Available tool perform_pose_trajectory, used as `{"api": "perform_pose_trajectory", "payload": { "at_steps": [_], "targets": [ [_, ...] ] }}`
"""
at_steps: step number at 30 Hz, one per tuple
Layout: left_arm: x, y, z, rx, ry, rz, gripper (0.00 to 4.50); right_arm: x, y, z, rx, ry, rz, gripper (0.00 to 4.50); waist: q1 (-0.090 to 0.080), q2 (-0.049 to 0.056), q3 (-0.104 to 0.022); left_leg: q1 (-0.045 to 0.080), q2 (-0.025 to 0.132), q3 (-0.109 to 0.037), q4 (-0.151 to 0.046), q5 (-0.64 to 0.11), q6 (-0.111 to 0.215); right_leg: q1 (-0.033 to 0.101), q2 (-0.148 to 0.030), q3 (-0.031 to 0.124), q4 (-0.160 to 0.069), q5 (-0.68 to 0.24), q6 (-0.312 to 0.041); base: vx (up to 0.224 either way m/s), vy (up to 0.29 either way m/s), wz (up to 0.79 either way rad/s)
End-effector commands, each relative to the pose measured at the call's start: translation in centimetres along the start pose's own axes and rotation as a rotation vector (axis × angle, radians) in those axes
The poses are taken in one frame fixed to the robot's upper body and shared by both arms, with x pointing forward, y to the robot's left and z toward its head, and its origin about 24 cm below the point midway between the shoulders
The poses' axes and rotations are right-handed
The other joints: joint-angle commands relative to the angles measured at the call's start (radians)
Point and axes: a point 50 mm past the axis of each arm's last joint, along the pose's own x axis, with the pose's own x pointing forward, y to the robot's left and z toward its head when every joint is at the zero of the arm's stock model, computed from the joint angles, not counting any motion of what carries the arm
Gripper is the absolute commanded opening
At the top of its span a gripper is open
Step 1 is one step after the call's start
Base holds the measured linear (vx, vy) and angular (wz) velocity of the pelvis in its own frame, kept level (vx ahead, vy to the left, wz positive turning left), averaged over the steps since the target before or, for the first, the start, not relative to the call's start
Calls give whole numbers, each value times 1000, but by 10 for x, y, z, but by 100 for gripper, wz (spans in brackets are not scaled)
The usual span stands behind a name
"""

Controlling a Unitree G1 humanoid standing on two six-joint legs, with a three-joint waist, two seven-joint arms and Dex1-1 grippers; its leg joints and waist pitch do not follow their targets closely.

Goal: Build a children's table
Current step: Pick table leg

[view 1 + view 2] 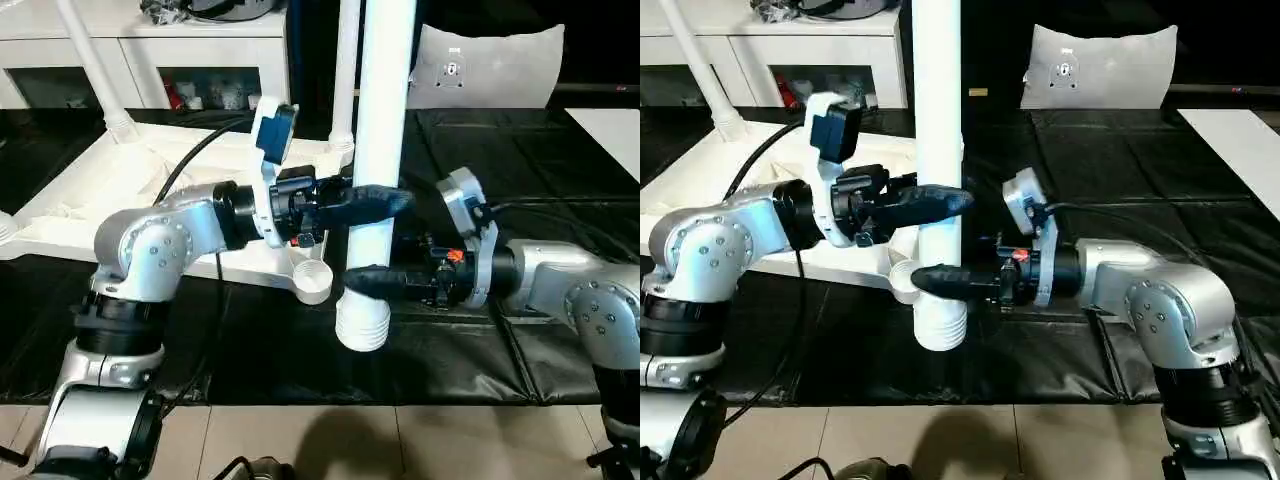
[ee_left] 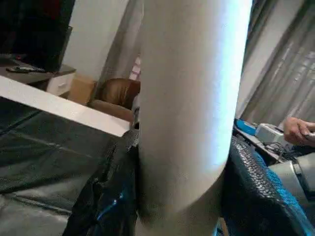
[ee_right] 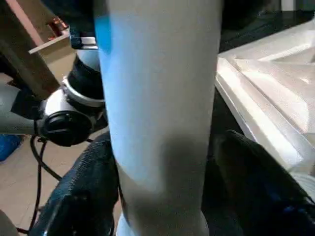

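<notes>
Both arms have hold of the same long white tapered plastic leg [image 1: 383, 150], which stands upright near the middle of the scene with its ribbed end [image 1: 362, 325] pointing down, just above the black padded mat [image 1: 560, 180]. The left gripper [image 1: 372, 203] comes in from the left and is clamped around the leg higher up, black fingers [image 2: 106, 191] on either side of it. The right gripper [image 1: 372, 283] reaches in from the right and grips the leg lower down, just above the ribbed end. The white square plastic tabletop [image 1: 90, 190] lies upside down on the mat to the far left, raised rim up, and its near corner socket [image 1: 312, 281] sits just left of the held leg's lower end. Two more white legs [image 1: 95, 65] already stand up from it, as far as I can make out. A grey-white cushion [image 1: 490, 65] leans at the far side, and a white cabinet with glass doors [image 1: 150, 50] stands at the far left.
</notes>
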Motion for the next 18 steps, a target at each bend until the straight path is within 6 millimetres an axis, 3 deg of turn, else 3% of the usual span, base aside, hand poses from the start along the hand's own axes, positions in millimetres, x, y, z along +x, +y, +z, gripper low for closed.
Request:
{"api": "perform_pose_trajectory", "payload": {
  "at_steps": [1, 12, 18],
  "targets": [
    [5, -4, 5, 16, 9, -50, 188, 2, 2, 4, -14, 13, 14, 282, 1, -13, -69, 43, 104, -39, -86, -232, -32, 29, -69, 36, -58, -174, -274, 0, 0, 0],
    [3, -4, 5, 15, 20, -60, 188, 7, 5, 0, 10, 36, 71, 199, 3, -16, -70, 44, 105, -39, -86, -227, -35, 29, -70, 36, -56, -169, -276, 0, 0, 0],
    [3, -3, 5, 23, 20, -49, 188, 8, 5, -3, 14, 45, 71, 190, 4, -17, -69, 44, 104, -38, -85, -228, -36, 29, -71, 37, -58, -179, -273, 0, 0, 0]
  ]
}}
